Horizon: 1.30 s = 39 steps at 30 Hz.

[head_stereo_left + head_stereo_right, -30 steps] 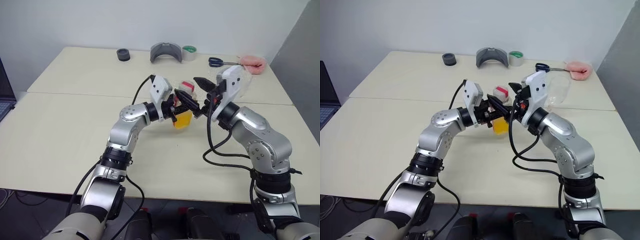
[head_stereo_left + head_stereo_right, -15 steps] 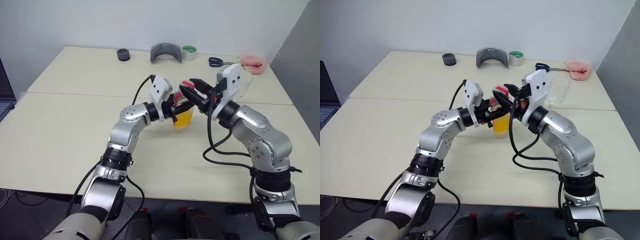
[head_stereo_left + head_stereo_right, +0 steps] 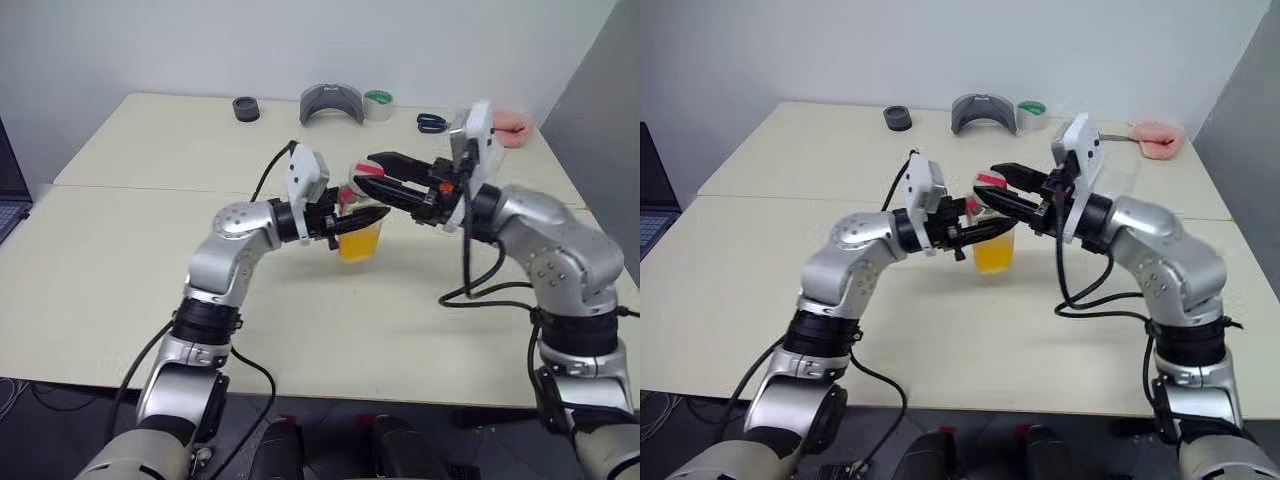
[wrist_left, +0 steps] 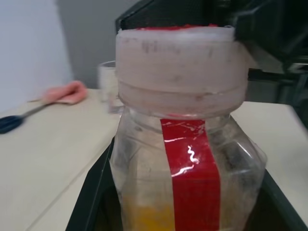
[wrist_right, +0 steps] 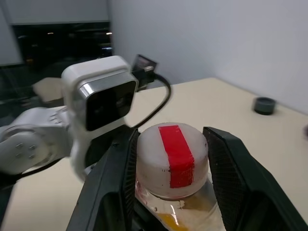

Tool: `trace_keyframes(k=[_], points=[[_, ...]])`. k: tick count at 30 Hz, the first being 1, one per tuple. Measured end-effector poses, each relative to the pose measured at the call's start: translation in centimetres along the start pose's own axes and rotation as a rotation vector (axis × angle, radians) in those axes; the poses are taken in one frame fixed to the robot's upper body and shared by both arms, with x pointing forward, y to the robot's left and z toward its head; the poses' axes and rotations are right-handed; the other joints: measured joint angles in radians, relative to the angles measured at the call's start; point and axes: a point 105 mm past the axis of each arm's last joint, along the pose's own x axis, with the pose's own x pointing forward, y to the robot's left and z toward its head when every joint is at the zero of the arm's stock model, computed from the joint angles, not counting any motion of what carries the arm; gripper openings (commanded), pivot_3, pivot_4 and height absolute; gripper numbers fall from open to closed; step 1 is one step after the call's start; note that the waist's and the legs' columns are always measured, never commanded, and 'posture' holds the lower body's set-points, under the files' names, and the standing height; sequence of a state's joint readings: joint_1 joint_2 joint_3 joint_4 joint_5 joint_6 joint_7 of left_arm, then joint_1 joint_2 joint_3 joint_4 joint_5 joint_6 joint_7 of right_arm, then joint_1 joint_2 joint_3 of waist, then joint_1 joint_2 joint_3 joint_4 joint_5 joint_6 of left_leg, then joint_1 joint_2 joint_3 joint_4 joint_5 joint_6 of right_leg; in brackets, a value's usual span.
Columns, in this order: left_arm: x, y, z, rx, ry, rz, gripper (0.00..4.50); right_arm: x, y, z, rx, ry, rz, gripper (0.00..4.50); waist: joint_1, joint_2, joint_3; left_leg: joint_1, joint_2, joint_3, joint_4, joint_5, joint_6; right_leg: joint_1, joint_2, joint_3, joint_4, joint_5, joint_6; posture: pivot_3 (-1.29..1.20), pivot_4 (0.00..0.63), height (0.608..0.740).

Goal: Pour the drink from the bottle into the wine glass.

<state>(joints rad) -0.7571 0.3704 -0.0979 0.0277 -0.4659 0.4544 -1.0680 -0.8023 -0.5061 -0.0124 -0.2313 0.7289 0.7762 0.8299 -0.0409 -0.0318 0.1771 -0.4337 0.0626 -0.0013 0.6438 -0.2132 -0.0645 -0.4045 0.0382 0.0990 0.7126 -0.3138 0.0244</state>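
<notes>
The bottle (image 3: 361, 238) is held upright well above the table, a small clear one with a red label stripe (image 4: 189, 168). The orange-yellow drink (image 3: 993, 252) fills its lower part. My left gripper (image 3: 366, 214) comes in level from the left and is shut on the bottle's body. From the right, my right gripper (image 3: 364, 176) is shut on the red-and-white cap (image 5: 172, 159), one finger (image 5: 115, 168) pressed to each side. The wine glass (image 4: 107, 87) stands on the table behind the bottle, near my right wrist.
Along the table's far edge lie a black cylinder (image 3: 246, 108), a grey curved object (image 3: 331, 103), a tape roll (image 3: 378, 104), scissors (image 3: 432, 123) and a pink cloth (image 3: 512, 124). A laptop (image 3: 8, 200) sits at the left edge. A seam (image 3: 150, 186) joins two tables.
My right gripper went from open beside the cap to shut on it, and its wrist swung out to the right. My left arm drew back slightly, still holding the bottle.
</notes>
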Motion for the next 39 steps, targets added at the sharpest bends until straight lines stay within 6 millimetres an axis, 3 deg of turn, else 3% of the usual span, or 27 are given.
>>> trace_keyframes(k=[4, 7, 12, 16, 20, 28, 39], points=[[-1.1, -1.5, 1.8, -0.068, -0.025, -0.127, 1.77, 0.5, 0.9, 1.9, 0.041, 0.011, 0.188, 1.79, -0.008, 0.002, 0.001, 0.000, 0.000, -0.001, 0.000, 0.000, 0.000, 0.000, 0.000, -0.001, 0.001, 0.000, 0.000, 0.00, 0.150, 0.740], [-1.4, -1.8, 2.7, -0.052, -0.018, -0.168, 1.77, 0.5, 1.1, 2.7, 0.053, 0.020, 0.226, 2.80, -0.010, 0.002, 0.001, 0.000, 0.000, -0.001, 0.000, 0.000, 0.000, 0.000, 0.000, -0.001, 0.000, 0.000, 0.000, 0.00, 0.150, 0.740], [-1.4, -1.9, 1.6, -0.047, 0.023, -0.174, 1.77, -1.4, 0.7, 2.3, 0.102, 0.038, 0.136, 4.47, 0.000, 0.002, 0.002, -0.001, 0.000, 0.000, 0.000, 0.000, 0.000, 0.000, -0.001, 0.000, -0.001, 0.000, 0.000, 0.00, 0.150, 0.740], [-1.6, -1.5, 0.9, -0.031, 0.030, -0.123, 1.77, -3.2, 1.0, 2.2, 0.079, 0.023, -0.004, 4.47, 0.002, 0.002, 0.002, -0.001, 0.000, -0.001, 0.000, 0.000, 0.000, 0.000, -0.001, 0.000, -0.001, 0.000, 0.000, 0.00, 0.150, 0.740], [-1.3, -1.1, 0.8, -0.024, 0.018, -0.092, 1.77, -3.6, 1.6, 1.2, 0.059, 0.041, -0.119, 4.47, -0.002, 0.002, 0.002, -0.001, 0.000, 0.000, 0.001, 0.000, 0.000, -0.001, 0.000, 0.000, 0.000, 0.000, 0.000, 0.00, 0.150, 0.740], [-0.1, 0.2, 0.2, -0.027, -0.012, -0.052, 1.77, -0.6, 1.7, 0.5, 0.045, -0.031, -0.321, 4.47, -0.010, 0.002, 0.002, -0.001, 0.000, -0.001, 0.000, 0.000, 0.000, -0.001, 0.000, 0.000, 0.000, 0.000, 0.000, 0.00, 0.150, 0.740], [0.7, 0.2, 0.5, -0.018, -0.031, -0.066, 1.77, 0.6, 1.7, 0.1, 0.042, -0.037, -0.327, 4.47, -0.010, 0.002, 0.002, -0.001, 0.000, 0.000, 0.000, 0.000, 0.000, -0.001, 0.000, 0.001, -0.001, 0.000, 0.000, 0.00, 0.150, 0.740]])
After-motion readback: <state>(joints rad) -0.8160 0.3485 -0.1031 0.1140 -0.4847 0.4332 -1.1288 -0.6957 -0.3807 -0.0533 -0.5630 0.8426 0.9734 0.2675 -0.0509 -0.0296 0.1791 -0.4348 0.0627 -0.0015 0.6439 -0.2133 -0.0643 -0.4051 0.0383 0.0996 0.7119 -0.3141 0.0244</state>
